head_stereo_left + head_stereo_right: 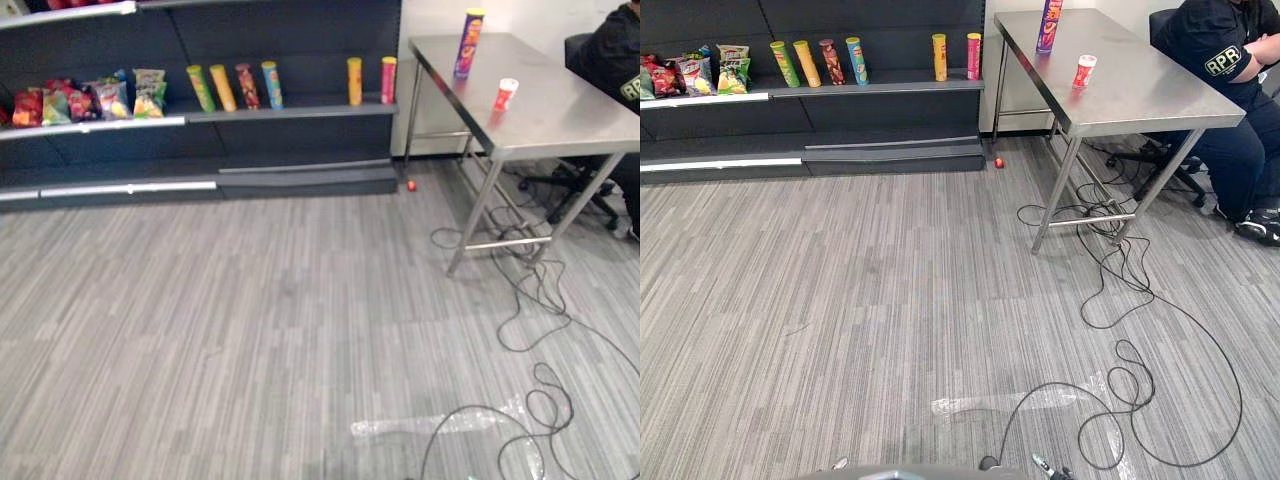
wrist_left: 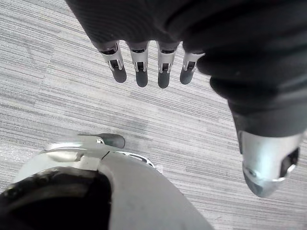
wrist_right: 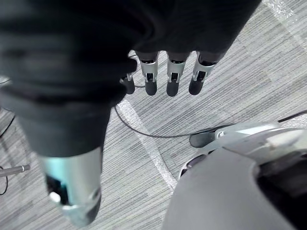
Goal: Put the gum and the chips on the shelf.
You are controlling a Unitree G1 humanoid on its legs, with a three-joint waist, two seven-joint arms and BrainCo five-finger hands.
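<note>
A tall purple chips can [image 1: 468,43] stands at the far end of the steel table [image 1: 560,115] on the right. Closer along the table sits a small red and white gum tub [image 1: 505,94]. The dark shelf [image 1: 290,112] runs along the back left wall. My left hand [image 2: 144,67] hangs over the carpet with fingers straight and nothing in it. My right hand [image 3: 168,76] hangs the same way, open and empty, above the floor.
On the shelf stand several chips cans [image 1: 236,86] and snack bags [image 1: 90,100]. A small red ball [image 1: 411,185] lies on the floor by the shelf's end. A person in dark clothes [image 1: 1230,90] sits behind the table. Grey carpet stretches between me and the shelf.
</note>
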